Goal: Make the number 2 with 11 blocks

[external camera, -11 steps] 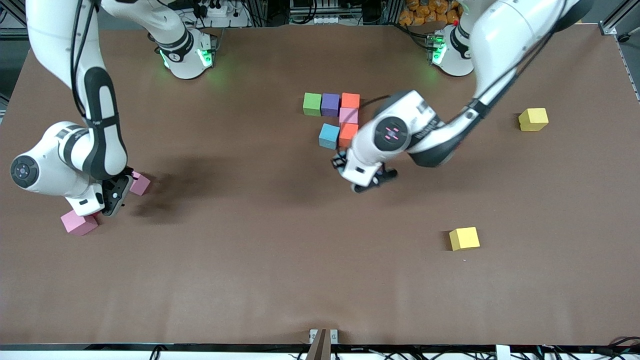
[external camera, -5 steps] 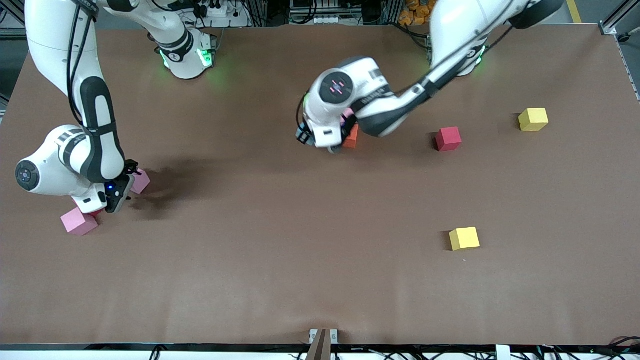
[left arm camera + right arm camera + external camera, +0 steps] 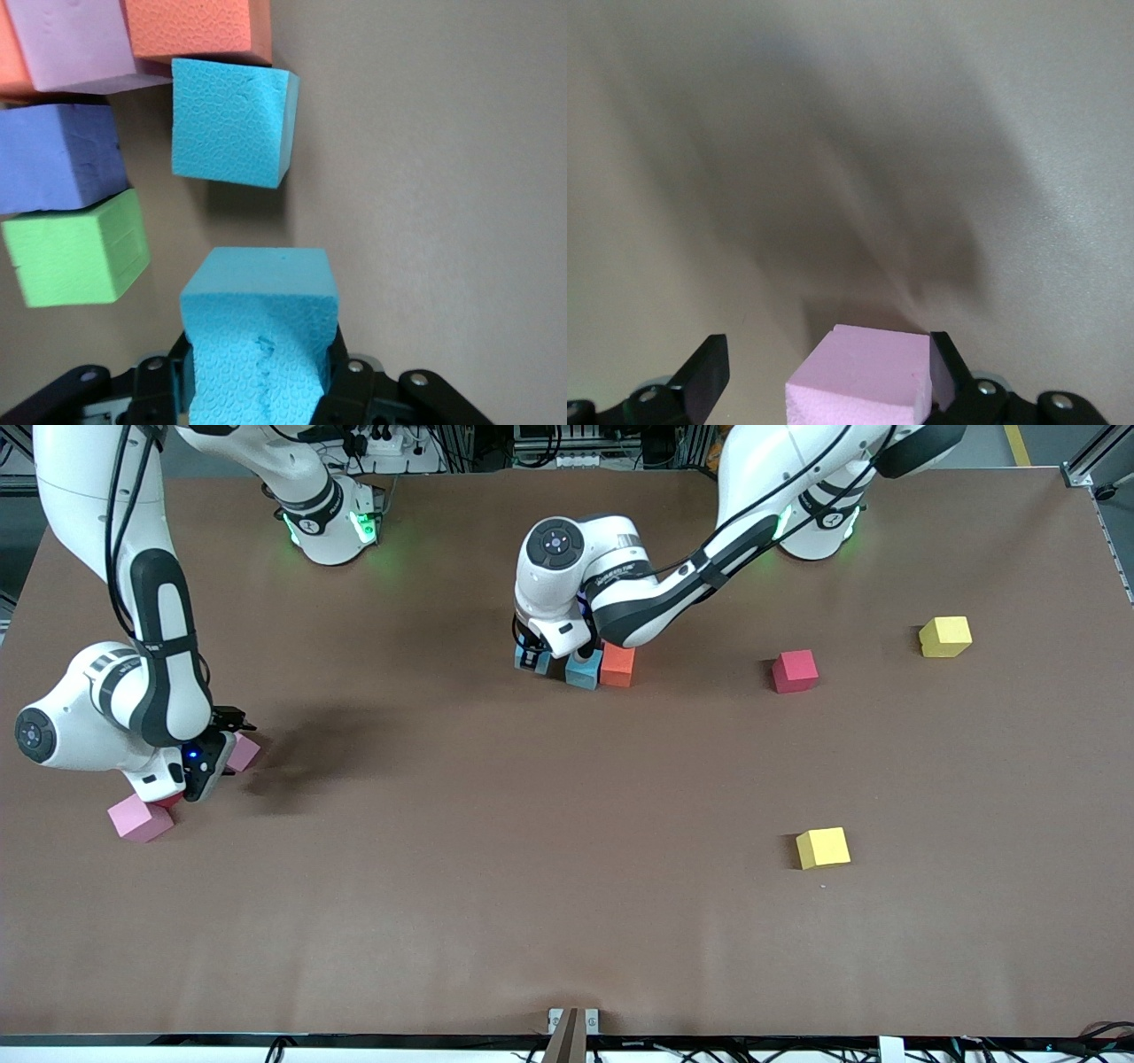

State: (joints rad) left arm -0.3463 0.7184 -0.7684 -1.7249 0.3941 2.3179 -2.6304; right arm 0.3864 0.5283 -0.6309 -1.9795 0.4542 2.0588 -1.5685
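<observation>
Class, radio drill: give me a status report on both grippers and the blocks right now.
Left gripper shut on light blue block, beside the placed blue block. Right gripper open around pink block. Nothing in the way.

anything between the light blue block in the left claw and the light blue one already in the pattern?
Nothing. In the left wrist view only bare table separates the held light blue block from the placed light blue block; they stand apart.

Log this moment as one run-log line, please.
left end effector: shut on light blue foam cube, beside the cube cluster | right end effector: open around pink foam cube
</observation>
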